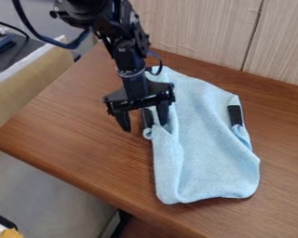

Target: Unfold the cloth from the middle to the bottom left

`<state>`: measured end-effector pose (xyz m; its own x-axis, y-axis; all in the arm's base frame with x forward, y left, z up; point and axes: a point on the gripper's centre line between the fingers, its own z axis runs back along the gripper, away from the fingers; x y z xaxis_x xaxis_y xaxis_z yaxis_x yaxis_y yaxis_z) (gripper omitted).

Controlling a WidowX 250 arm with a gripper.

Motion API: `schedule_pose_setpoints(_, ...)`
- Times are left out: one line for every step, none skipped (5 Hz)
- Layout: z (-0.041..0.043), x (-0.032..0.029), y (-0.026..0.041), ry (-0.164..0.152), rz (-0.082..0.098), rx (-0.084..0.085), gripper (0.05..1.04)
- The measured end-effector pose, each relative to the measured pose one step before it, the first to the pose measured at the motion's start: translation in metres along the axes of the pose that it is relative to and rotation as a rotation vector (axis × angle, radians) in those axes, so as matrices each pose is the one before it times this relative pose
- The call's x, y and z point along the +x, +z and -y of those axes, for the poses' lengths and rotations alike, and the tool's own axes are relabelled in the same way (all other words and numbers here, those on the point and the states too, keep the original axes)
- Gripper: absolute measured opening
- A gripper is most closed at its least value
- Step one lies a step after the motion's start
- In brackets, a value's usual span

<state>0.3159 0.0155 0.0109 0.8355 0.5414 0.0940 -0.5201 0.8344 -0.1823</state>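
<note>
At the far left, a pale tan surface (27, 95) stands beside the wooden counter (71, 123), whose rounded corner points left. The black arm (130, 58) comes in from the top edge, left of the middle, and slopes down and slightly right, with a dark cable looping out to its left. The claw (145, 127) hangs from it, pointing downward, open, its fingers spread well apart: the left one is over bare wood, the right one at the left edge of the light blue cloth (204, 146). Whether that finger touches the fabric, I cannot tell. Between the fingers sits a black patch (147, 117) at the cloth's edge, a small curl of fabric just below it. The cloth lies lengthwise on the counter, creased along its left side. On its right side, a second black patch (235, 115) sits above a narrow fold. Behind stands a wood-grained panel (195, 28).
</note>
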Motion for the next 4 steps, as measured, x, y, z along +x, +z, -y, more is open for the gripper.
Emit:
schedule_pose_setpoints(-0.01063,0.00146,-0.00306,0.0455,-0.0049,-0.0069,0.982)
schedule_pose_setpoints(-0.00344,-0.00287,-0.00569,0.0057,-0.0151,-0.0073,0.866)
schedule_pose_setpoints(-0.00010,0.00138,-0.00083,-0.0042,-0.0052,0.0130,0.565)
schedule_pose_setpoints(0.00311,0.00011,-0.00212,-0.0115,-0.0081,-0.0015,0.286)
